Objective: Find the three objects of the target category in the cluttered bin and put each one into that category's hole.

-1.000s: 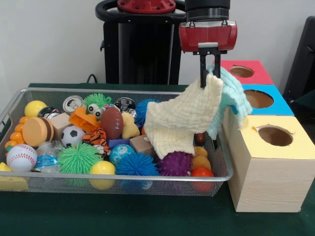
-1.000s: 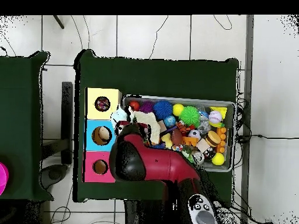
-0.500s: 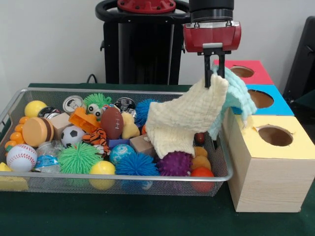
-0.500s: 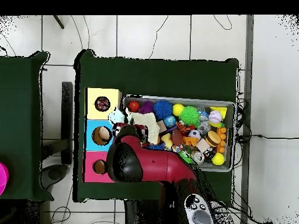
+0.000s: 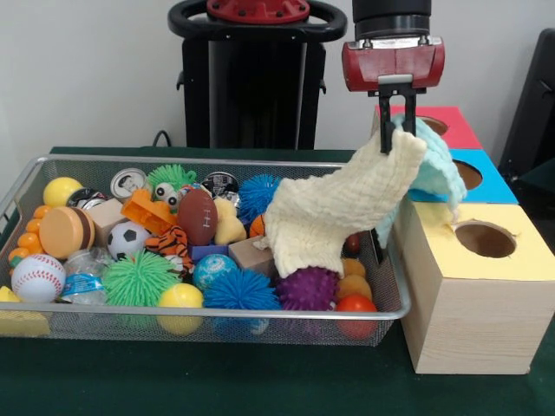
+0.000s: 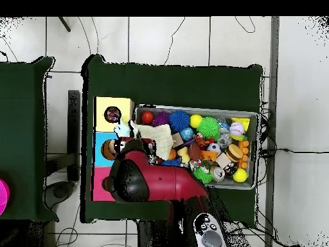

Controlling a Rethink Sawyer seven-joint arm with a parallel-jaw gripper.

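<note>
Wire mesh bin (image 5: 52, 312), gripper (image 5: 397, 139) pinching waffle-textured cream cloth (image 5: 334, 217)

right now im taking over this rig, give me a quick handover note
Gripper: shut on two cloths, a cream cloth and a light blue cloth, lifted over the bin's end next to the boxes.
Cream cloth's lower end trails among the toys in the wire bin; the blue one hangs over the yellow box edge.
Holes: yellow box shows something inside from overhead; blue box and red box contents unclear.
Left: carry cloths to their hole, release, keep searching.
</note>
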